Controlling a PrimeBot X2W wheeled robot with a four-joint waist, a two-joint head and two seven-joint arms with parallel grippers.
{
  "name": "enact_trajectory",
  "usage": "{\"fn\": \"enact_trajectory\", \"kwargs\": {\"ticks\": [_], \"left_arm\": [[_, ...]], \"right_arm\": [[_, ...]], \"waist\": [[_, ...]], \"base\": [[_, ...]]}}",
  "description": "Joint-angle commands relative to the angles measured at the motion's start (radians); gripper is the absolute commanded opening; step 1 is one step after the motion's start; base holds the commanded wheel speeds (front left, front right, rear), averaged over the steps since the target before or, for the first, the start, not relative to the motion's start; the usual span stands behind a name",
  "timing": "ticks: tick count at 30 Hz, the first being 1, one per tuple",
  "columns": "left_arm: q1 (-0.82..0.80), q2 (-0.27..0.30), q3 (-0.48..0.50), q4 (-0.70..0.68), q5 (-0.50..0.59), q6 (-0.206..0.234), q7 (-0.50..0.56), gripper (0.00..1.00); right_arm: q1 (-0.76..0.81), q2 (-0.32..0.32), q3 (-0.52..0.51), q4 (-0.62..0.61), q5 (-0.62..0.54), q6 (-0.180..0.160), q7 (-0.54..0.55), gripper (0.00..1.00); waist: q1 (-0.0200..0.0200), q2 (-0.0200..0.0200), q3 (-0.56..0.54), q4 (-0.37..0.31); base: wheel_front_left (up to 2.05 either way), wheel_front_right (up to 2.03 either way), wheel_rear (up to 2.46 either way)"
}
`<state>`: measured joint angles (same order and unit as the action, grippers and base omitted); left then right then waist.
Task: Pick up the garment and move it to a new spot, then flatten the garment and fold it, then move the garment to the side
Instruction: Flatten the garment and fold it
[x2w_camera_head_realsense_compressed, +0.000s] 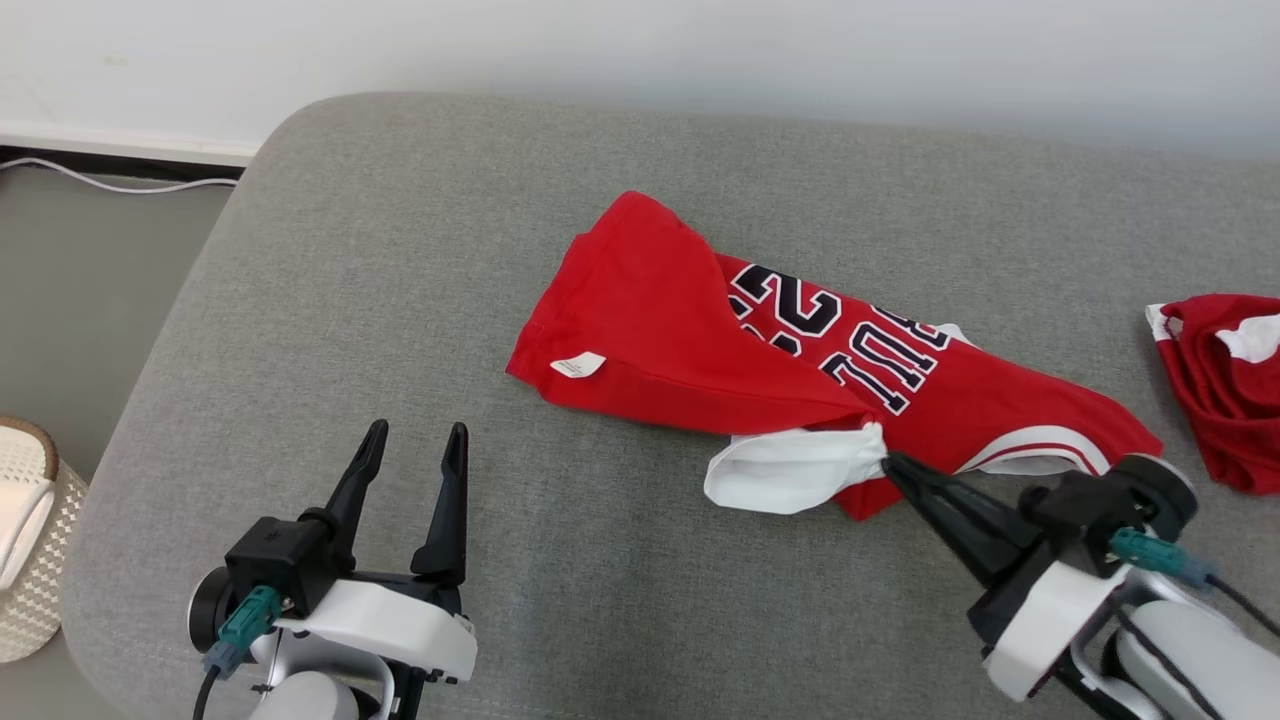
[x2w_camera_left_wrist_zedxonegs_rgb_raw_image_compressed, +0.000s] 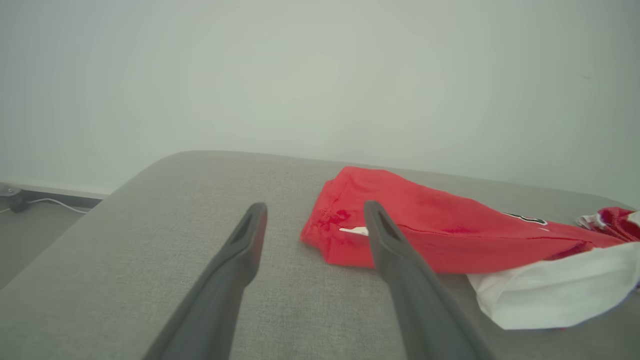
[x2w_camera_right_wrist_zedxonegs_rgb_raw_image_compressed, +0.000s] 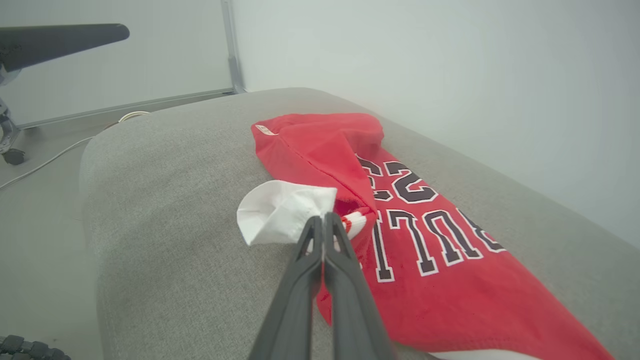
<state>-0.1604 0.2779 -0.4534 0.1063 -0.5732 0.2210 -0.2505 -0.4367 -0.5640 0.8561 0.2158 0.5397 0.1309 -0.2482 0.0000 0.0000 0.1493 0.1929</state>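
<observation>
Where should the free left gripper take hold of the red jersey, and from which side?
Probably the hem corner of the red jersey, by the white tag, nearest the open left gripper. Come in low from the robot's left: that folded edge lies free on the grey cushion. The right gripper is shut on the white sleeve.

A red sports jersey with dark, white-edged numerals and letters lies crumpled near the middle of the grey upholstered cushion, a small white label at its left hem. The right gripper has its fingers pinched together on the jersey's white fabric fold, toward the cushion's near edge. The left gripper, fingers spread apart, hangs over bare cushion near the near left corner, apart from the jersey. A second bunched red-and-white cloth lies at the right edge.
</observation>
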Motion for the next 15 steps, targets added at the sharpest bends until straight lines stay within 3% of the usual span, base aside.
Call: {"fn": "enact_trajectory", "kwargs": {"ticks": [1,7,15], "left_arm": [[-0.011,0.027,0.041,-0.028,0.011,0.006,-0.002,1.00],[-0.003,0.040,0.041,-0.047,0.011,0.013,0.009,1.00],[0.008,0.057,0.037,-0.066,0.014,0.023,0.028,1.00]], "right_arm": [[0.033,-0.037,-0.033,-0.040,0.006,0.000,-0.014,0.00],[0.124,-0.106,-0.145,-0.108,0.023,0.000,-0.014,0.00],[0.237,-0.121,-0.062,-0.138,0.125,0.000,-0.014,0.00]], "waist": [[0.0000,0.0000,-0.004,-0.013],[0.0000,0.0000,-0.014,-0.038],[0.0000,0.0000,-0.027,-0.058]], "base": [[0.00,0.00,0.00],[0.00,0.00,0.00],[0.00,0.00,0.00]]}}
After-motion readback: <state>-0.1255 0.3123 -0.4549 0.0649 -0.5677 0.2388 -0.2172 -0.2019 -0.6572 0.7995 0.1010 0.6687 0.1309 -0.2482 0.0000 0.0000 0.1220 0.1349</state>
